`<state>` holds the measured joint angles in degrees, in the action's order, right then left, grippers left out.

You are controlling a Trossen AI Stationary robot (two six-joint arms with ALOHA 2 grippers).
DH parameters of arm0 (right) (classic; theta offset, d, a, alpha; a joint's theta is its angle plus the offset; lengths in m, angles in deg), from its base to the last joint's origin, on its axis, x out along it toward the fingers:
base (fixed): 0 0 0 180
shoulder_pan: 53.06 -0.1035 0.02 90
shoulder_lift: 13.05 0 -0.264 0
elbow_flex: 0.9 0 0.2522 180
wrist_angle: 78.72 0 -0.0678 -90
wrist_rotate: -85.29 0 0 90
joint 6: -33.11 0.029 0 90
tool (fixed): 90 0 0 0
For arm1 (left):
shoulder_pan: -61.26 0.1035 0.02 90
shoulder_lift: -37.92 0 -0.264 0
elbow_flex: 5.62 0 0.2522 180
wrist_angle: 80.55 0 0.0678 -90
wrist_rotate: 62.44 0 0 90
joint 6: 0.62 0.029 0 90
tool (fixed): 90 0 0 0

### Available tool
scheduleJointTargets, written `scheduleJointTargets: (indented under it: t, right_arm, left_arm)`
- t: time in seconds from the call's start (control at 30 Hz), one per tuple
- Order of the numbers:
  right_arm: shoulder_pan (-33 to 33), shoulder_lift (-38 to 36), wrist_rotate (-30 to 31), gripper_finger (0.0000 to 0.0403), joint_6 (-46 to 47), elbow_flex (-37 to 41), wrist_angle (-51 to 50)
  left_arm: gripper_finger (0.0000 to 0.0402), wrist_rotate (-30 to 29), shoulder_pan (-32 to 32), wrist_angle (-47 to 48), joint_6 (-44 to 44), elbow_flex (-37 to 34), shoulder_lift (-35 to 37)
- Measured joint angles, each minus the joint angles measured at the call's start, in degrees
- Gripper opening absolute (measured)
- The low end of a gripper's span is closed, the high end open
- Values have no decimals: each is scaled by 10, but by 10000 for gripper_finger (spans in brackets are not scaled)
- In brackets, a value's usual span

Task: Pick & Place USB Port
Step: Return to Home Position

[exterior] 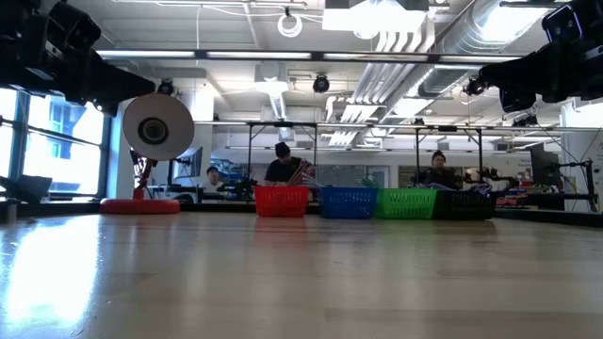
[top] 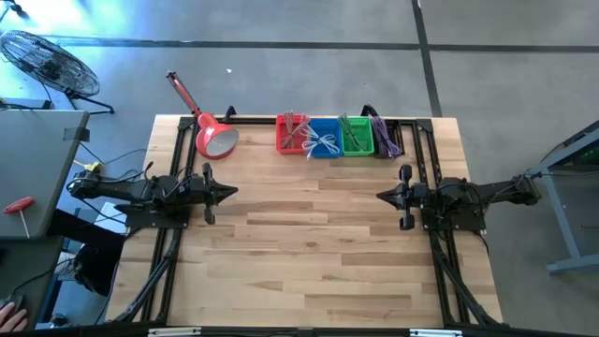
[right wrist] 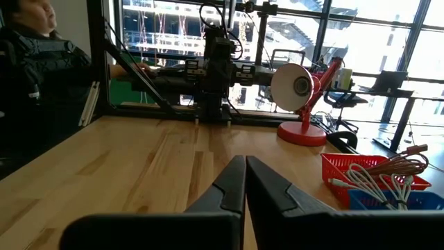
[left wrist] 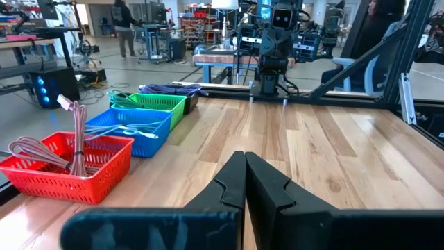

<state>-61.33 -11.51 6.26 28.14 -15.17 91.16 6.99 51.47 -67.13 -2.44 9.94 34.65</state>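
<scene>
My left gripper (top: 234, 192) and right gripper (top: 379, 195) face each other above opposite sides of the table (top: 309, 253), jaws closed on nothing, while the charger cables (top: 323, 143) lie in the red bin (top: 284, 140), blue bin (top: 318, 153), green bin (top: 357, 148) and black bin (top: 391, 150), which stand in a row beside the red lamp (top: 215, 139).

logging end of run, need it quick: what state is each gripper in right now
Left gripper: shut, holding nothing.
Right gripper: shut, holding nothing.
</scene>
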Motion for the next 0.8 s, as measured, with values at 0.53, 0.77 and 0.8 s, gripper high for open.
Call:
scheduleJointTargets:
  t: [0.53, 0.77, 0.8]
  right_arm:
    - [0, 0, 0, 1, 0, 0, 0]
    - [0, 0, 0, 4, 0, 0, 0]
    - [0, 0, 0, 4, 0, 0, 0]
  left_arm:
    - [1, 0, 0, 0, 0, 0, 0]
    - [1, 0, 0, 0, 0, 0, 0]
    - [1, 0, 0, 0, 0, 0, 0]
